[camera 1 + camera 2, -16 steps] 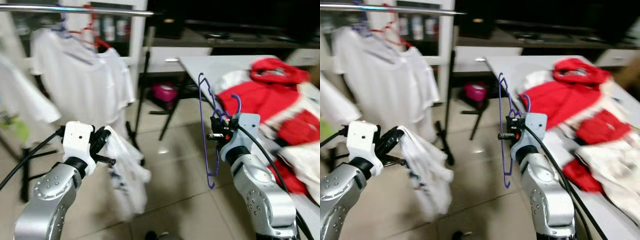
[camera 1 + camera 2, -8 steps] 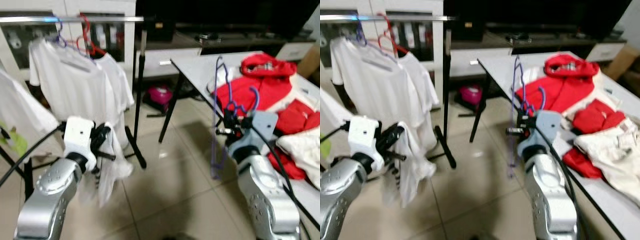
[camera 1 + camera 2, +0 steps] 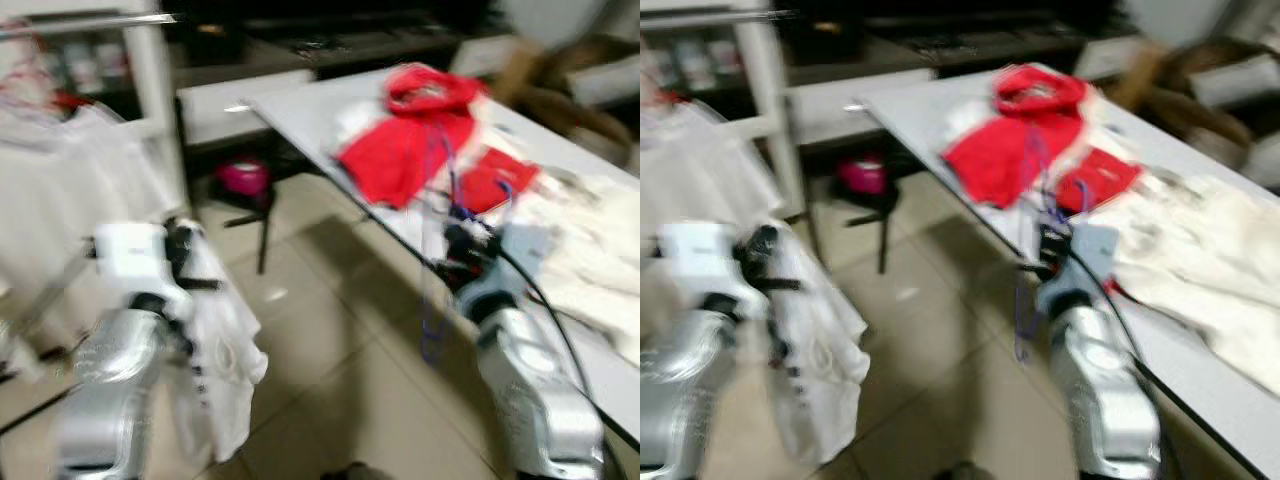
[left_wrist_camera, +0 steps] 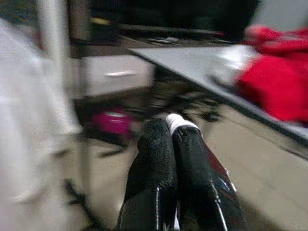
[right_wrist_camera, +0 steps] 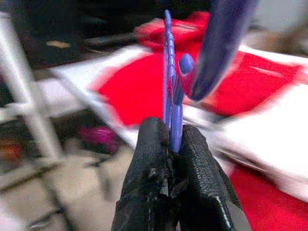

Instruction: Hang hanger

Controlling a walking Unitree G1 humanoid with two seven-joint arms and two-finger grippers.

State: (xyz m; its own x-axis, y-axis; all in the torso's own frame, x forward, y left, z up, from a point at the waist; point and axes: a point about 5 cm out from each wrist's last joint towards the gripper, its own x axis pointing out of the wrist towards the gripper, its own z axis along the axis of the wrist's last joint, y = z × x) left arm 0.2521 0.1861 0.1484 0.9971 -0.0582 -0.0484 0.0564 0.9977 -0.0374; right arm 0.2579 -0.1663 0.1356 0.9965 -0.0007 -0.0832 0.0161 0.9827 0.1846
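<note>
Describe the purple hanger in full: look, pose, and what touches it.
The thin purple hanger, seemingly plastic-coated wire, hangs edge-on and roughly upright beside the grey table. The right tool is shut on it near its neck, black fingers pinching the strands. Its curved hook looms close to the wrist camera. Its lower loop dangles above the tiled floor.

Open tiled floor (image 3: pixel 330 350) between the arms, table (image 3: pixel 300 110) crowding right, seemingly white shirts (image 3: pixel 70 190) left
</note>
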